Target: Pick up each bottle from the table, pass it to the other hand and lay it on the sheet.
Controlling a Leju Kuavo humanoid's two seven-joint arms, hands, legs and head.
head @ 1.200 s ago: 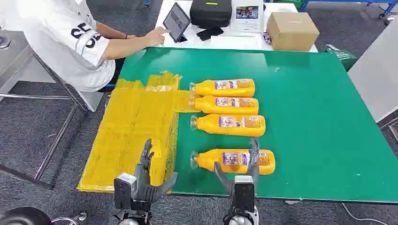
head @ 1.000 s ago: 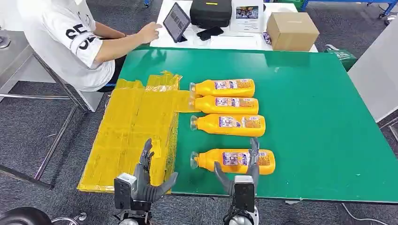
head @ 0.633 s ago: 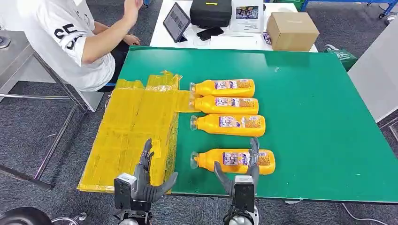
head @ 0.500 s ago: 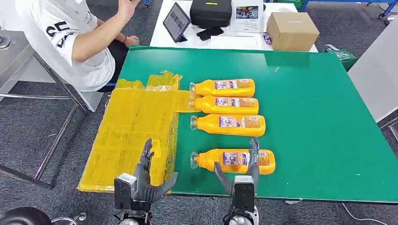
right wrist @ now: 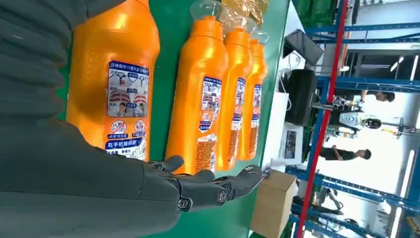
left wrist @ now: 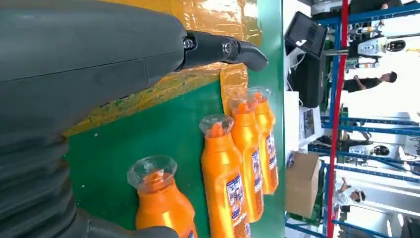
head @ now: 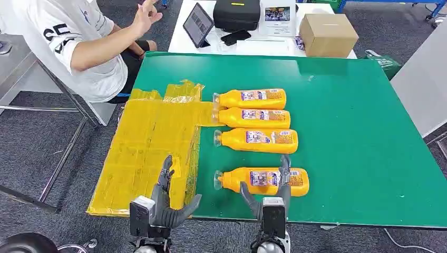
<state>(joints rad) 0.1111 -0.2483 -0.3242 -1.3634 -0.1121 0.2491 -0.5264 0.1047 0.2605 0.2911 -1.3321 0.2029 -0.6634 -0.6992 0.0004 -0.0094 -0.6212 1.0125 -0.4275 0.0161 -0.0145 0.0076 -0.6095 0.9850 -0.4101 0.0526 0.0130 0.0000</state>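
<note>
Here the right hand (head: 272, 196) hovers at the near edge of the green table (head: 358, 132), fingers spread apart and holding nothing, its fingertips reaching over the nearest bottle (head: 262, 181) without clearly touching it. The left hand (head: 167, 203) is likewise apart and empty, poised over the near corner of the yellow sheet (head: 147, 147). All four orange bottles lie on their sides on the table, clear caps pointing toward the sheet; the second bottle (head: 256, 140) is a little apart from the nearest, and the third bottle (head: 252, 118) and farthest bottle (head: 251, 98) lie just beside each other, their caps at or over a strip of the sheet. None has been laid fully on the sheet, so the job looks barely begun, and the step in hand is probably the first pick. To do it well, the right hand should come down over the labelled middle of the nearest bottle, thumb on the near side and fingers on the far side, and close around the body rather than the tapering neck, since a smooth round bottle may roll away. It should lift level and leave the cap end free for the left hand to take. The bottles look full of orange liquid and capped. A cardboard box (head: 328, 35) sits closed on the white table behind, its contents hidden.
</note>
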